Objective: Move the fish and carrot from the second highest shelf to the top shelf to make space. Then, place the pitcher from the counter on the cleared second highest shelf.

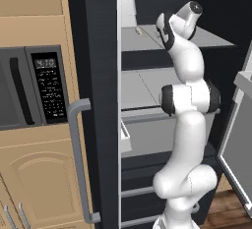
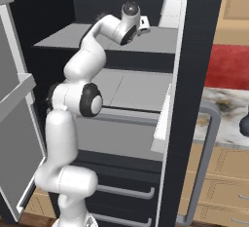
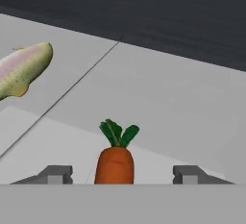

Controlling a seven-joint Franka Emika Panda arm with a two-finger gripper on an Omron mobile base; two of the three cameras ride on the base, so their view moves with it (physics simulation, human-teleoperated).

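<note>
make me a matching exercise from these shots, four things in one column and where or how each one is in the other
Things:
1. orange carrot with green leaves
2. pale speckled fish
3. black microwave with keypad
4. robot hand

States or places:
A. set in the wooden cabinets beside the fridge
B. fingers spread apart
C. lying on the grey shelf, at the hand view's left edge
D. between the two fingertips

Pairs: 1-D, 2-C, 3-A, 4-B

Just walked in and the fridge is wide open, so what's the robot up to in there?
The white arm is reaching into the open fridge at the second highest shelf. In the hand view its pincer stands open, with the carrot between the two fingertips and the fish lying on the shelf off to one side. The next shelf below looks bare where it shows. A dark rounded thing, likely the pitcher, sits on the counter.
</note>
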